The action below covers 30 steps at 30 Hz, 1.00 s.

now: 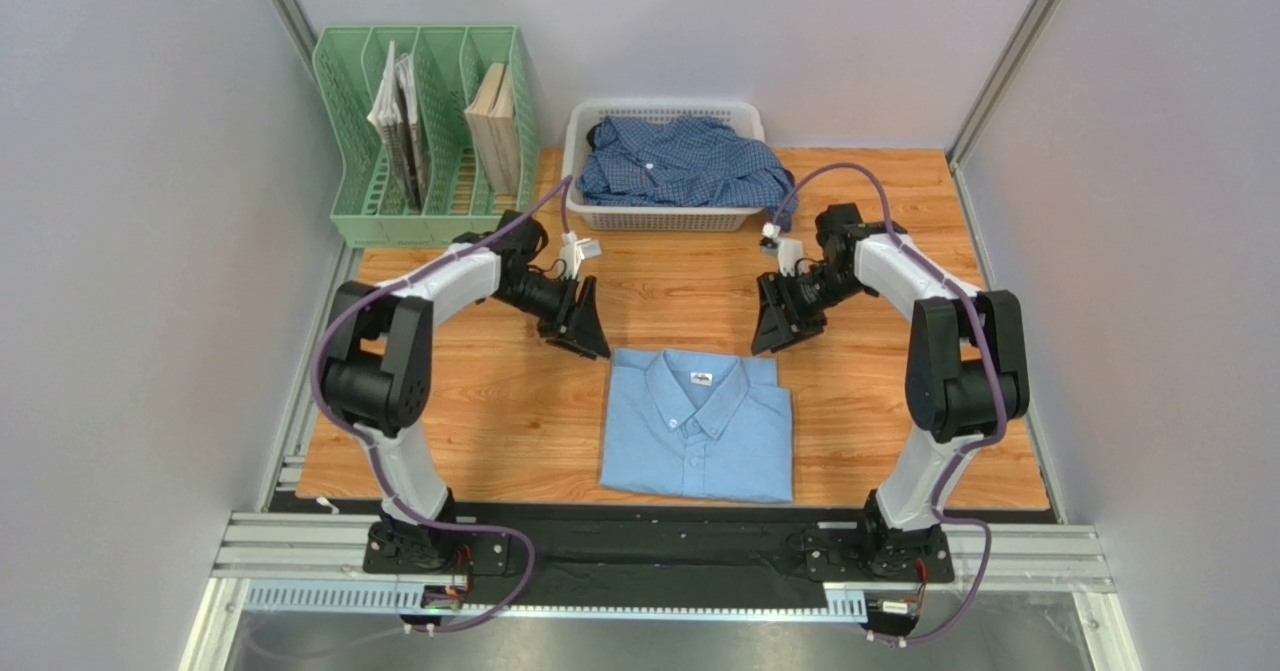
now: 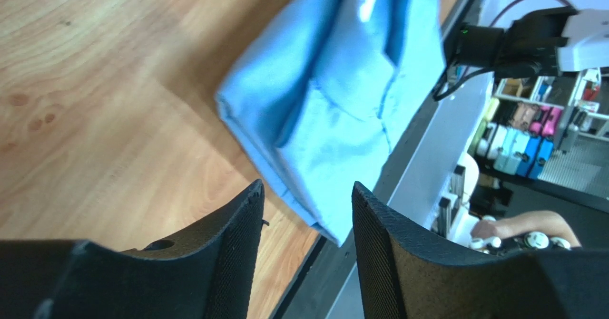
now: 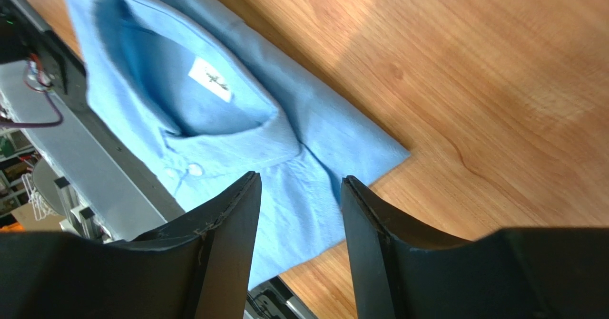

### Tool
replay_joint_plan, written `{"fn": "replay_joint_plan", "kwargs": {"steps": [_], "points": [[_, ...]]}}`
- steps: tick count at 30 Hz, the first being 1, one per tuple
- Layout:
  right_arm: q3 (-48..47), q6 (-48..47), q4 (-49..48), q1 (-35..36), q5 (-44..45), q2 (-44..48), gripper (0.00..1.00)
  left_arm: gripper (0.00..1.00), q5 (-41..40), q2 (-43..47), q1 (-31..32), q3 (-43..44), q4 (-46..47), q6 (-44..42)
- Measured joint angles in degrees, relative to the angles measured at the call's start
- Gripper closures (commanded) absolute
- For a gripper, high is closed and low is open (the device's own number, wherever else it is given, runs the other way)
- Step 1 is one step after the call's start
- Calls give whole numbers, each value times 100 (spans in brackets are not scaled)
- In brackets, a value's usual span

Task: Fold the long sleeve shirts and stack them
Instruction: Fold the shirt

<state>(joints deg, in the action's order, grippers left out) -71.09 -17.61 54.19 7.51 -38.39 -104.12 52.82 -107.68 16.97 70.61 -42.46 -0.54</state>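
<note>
Nearest the arm bases: sky-blue shirt [image 1: 697,425], folded into a neat rectangle, flat on the worktop [image 1: 496,401], collar on its far side. Just beyond its two far corners, left jaws on one side and right jaws on the other, both parted, empty, clear of the cloth. Well beyond the sky-blue shirt, the white basket [image 1: 661,221] with the checked shirt [image 1: 684,161] inside, crumpled, not yet folded, one part draped over the rim. Far-left of the sky-blue shirt, a green file rack [image 1: 428,224].

Probably next: gripping the sky-blue shirt's far corners; later, fetching the checked shirt. Risks, as a judgement:
- snagging the draped cloth on the rim and dragging or tipping the basket;
- dropping loose cloth onto the sky-blue shirt and spoiling its fold, with only modest bare worktop beyond it;
- brushing a far corner of the sky-blue shirt while swinging an arm away, with the jaws so near.

Seen only from the right wrist and from above: collar label [image 3: 211,80] and a button [image 3: 194,169]. Seen only from the left wrist: the layered folded edge of the sky-blue shirt. Seen only from above: basket, checked shirt, rack.
</note>
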Motion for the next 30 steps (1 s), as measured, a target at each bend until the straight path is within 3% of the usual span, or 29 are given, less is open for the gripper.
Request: {"fn": "replay_joint_plan", "kwargs": {"steps": [5, 12, 23, 27, 29, 30], "points": [[-304, 39, 83, 66, -142, 118, 47, 42, 192, 660, 17, -398, 404, 271], [-297, -365, 474, 103, 450, -92, 37, 44, -7, 243, 330, -334, 446, 245], [140, -614, 745, 15, 863, -142, 37, 47, -238, 111, 446, -334, 308, 9], [177, -623, 820, 13, 721, -282, 43, 55, -236, 57, 461, -334, 289, -15], [179, -625, 846, 13, 634, -402, 56, 62, -225, 52, 479, -334, 286, -35], [179, -625, 852, 13, 592, -459, 69, 73, -214, 50, 483, -334, 286, -42]]}}
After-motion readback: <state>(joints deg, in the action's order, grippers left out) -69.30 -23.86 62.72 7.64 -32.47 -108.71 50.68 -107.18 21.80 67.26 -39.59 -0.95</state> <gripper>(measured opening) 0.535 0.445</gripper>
